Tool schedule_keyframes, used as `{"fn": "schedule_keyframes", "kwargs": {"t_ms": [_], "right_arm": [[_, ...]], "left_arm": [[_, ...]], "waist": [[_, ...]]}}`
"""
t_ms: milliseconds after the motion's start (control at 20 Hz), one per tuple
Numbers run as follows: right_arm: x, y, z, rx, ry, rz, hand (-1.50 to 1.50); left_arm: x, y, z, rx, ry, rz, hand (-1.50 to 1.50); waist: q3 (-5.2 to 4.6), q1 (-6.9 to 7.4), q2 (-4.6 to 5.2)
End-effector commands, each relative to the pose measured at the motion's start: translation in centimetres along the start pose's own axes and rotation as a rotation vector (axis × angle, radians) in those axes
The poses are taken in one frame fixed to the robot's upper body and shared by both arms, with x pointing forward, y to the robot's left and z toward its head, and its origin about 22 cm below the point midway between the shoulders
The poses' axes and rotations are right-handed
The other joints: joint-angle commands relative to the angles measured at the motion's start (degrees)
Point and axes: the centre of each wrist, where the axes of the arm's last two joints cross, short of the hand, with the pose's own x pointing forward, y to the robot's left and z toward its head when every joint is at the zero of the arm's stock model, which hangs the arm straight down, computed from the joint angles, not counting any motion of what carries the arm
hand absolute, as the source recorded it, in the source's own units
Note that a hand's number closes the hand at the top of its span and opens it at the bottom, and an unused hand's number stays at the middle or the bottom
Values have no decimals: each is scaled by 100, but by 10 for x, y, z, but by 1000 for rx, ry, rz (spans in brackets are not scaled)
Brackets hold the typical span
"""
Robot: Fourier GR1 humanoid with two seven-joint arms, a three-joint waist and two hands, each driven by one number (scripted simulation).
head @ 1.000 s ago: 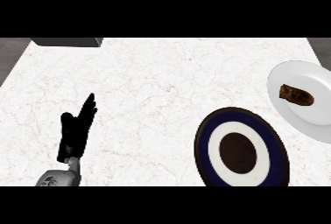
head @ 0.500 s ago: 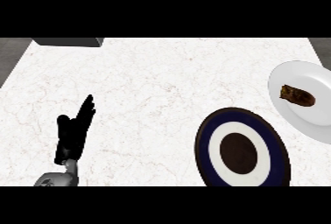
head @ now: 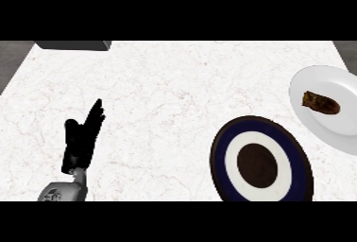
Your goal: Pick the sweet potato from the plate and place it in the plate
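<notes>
The sweet potato [head: 320, 103] lies on the white plate [head: 310, 80] at the worktop's right edge, the dark-rimmed plate [head: 222, 142] nearby bare, the left hand [head: 82, 137] held open with fingers straight, so either plate may be the goal.

left hand [head: 81, 141]: black, open, fingers straight and held together, pointing up and slightly right, thumb set off to its left | left forearm [head: 64, 191]: grey, short stretch showing, entering from the lower edge at the view's lower left | right hand: not in view
</notes>
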Motion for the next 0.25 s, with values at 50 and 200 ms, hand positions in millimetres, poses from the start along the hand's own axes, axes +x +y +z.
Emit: {"fn": "schedule_keyframes", "kwargs": {"t_ms": [50,200], "right_arm": [[-5,-9,8,-16,39,27,-150],[2,-16,3,-35,44,64,-150]], "left_arm": [[1,-1,2,10,2,-10,0],[3,-8,4,-9,-4,2,0]], "waist": [[1,15,-7],[9,65,12]]}}
